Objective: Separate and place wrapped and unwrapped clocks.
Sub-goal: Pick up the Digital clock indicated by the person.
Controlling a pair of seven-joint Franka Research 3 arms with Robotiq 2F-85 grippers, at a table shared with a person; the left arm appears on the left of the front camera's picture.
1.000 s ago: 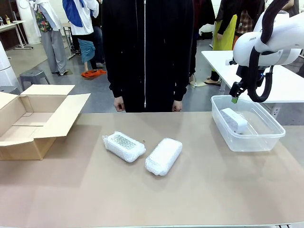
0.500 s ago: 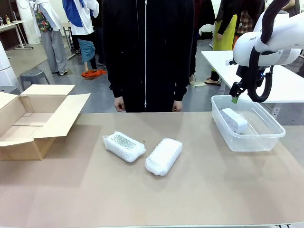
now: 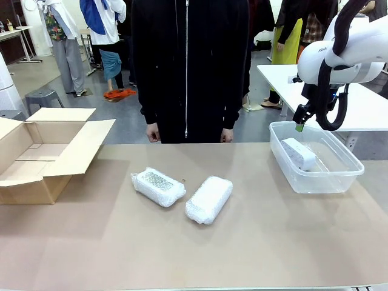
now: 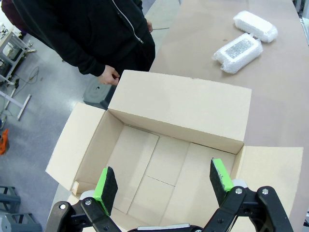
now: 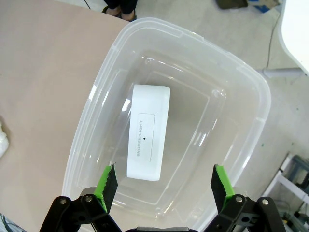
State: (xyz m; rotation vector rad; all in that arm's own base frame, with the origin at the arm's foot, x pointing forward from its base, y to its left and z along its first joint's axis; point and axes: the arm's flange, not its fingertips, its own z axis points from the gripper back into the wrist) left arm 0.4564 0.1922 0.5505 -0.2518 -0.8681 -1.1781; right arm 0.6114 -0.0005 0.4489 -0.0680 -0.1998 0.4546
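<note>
- Left wrapped clock (image 3: 158,186) and right wrapped clock (image 3: 209,199): flat on the table (image 3: 273,242) near its middle, just beside each other, well apart from both containers.
- Probably light and squashy to grip, with a bubble skin likely to give and slide over the stiff block inside. Best taken across the short width at mid-length, squeezed firmly enough to reach the core.
- Long axes: far-left to near-right for the left one, near-left to far-right for the right one, converging toward the robot's side.
- Bare clock (image 5: 148,131): flat on the floor of the clear tub (image 5: 260,92) at the table's right end, snooze/light panel facing up.
- Hard, smooth shell, so likely slippery and unkind to drops. Safest held across the two long sides.
- Long axis roughly along the tub's length, crosswise to the finger line above it.
- Right gripper (image 5: 165,181): above the tub, spread wide, holding nothing.
- Left gripper (image 4: 163,181): over the open cardboard box (image 4: 178,111), spread wide, holding nothing.
</note>
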